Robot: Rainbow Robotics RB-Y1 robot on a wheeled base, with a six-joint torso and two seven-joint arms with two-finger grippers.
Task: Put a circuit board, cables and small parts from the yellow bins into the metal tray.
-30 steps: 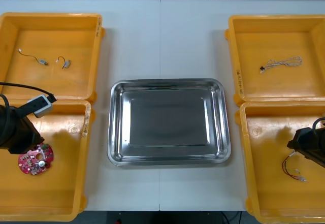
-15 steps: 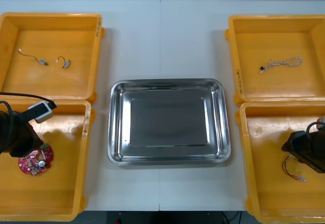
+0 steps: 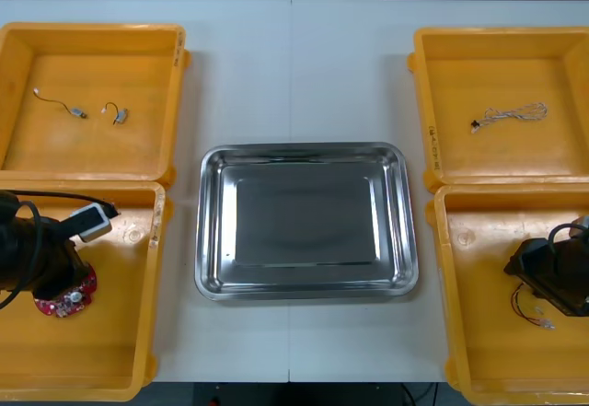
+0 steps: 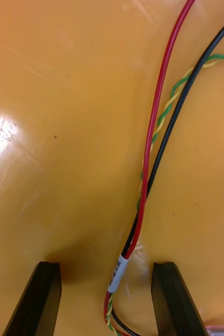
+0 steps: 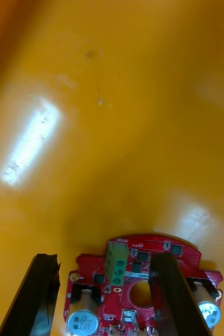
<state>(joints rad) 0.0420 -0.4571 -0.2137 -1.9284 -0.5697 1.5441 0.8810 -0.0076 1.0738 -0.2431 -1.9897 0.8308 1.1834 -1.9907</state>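
Both grippers had shifted in the last second. The left gripper [image 3: 46, 272] slid over the round red circuit board [image 3: 66, 301] and hid more of it. The right gripper [image 3: 545, 277] crept towards the shiny metal tray [image 3: 304, 153]. The left fingers [image 5: 41, 294] stood wide apart and gripped nothing. The board's edge lay between them with one finger overlapping it, and its green connector pointed ahead of the tips. The right fingers [image 4: 164, 294] were also wide and empty. The red, black and yellow-green cable bundle [image 4: 155, 126] ran lengthwise between them, stretching ahead of the tips across the yellow plastic bin floor [image 4: 64, 131].

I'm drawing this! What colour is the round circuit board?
The circuit board is red, with a green block; clearest in the left wrist view.
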